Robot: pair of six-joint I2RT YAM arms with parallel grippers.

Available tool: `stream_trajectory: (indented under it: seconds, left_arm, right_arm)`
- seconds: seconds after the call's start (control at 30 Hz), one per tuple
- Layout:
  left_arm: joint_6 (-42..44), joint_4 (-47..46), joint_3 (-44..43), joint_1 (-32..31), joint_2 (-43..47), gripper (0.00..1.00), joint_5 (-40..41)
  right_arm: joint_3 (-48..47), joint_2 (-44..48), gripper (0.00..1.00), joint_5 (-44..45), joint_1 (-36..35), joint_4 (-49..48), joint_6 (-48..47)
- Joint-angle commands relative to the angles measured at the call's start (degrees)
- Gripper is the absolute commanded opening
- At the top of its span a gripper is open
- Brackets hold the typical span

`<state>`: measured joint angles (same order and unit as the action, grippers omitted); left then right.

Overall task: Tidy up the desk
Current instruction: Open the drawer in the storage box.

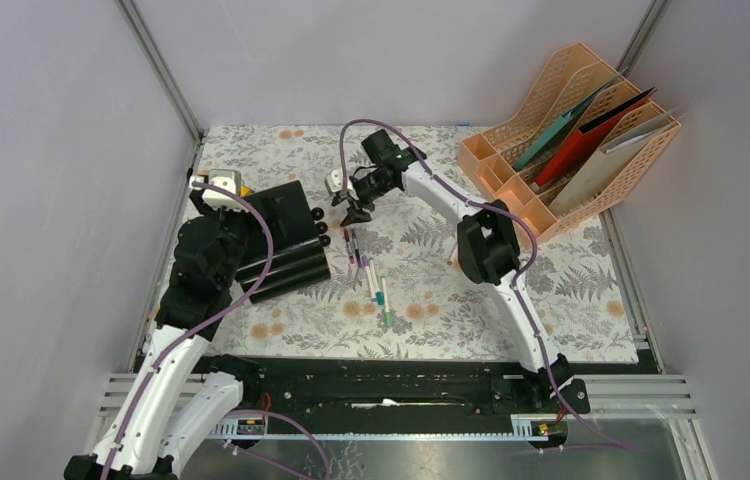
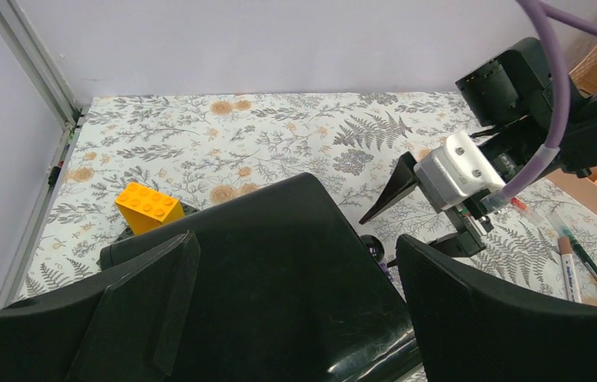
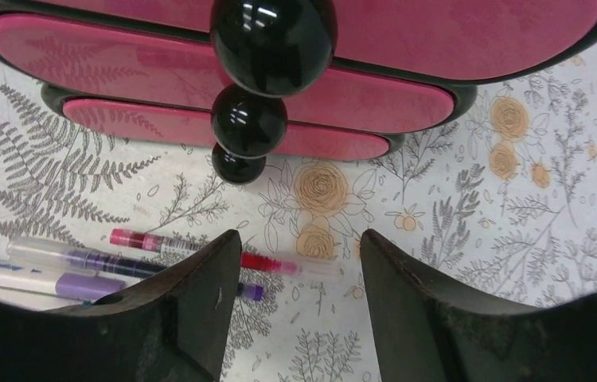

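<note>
The desk (image 1: 571, 290) is covered in pale fern-print cloth. A black drawer box (image 1: 286, 240) with pink drawer fronts (image 3: 200, 60) and black knobs (image 3: 247, 119) lies at the left. Several pens (image 1: 369, 272) lie in the middle. My right gripper (image 1: 356, 212) is open and empty, just above a red pen (image 3: 279, 263) and a purple pen (image 3: 88, 259), near the knobs. My left gripper (image 2: 295, 239) is open, its fingers (image 2: 478, 318) over the top of the black box (image 2: 279, 255).
A yellow brick (image 2: 148, 205) sits behind the box at the left. An orange file organizer (image 1: 571, 140) with folders stands at the back right corner. A black slotted rail (image 1: 391, 385) runs along the near edge. Grey walls close in on three sides.
</note>
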<state>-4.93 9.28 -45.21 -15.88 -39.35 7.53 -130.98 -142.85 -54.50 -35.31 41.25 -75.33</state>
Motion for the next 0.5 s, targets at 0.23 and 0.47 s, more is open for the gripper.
stream_trajectory:
  seconds: [0.23,0.47]
  left_arm:
    - [0.5,-3.7,0.5,1.0,0.5,0.99,0.3]
    - [0.4,-3.6,0.5,1.2,0.5,0.99,-0.1]
  right_arm:
    - [-5.2,-3.9,0.56,-3.5,-3.2,-4.2,9.3]
    - [-6.0,-4.0,0.54,-5.8,-4.5,-4.2,12.7]
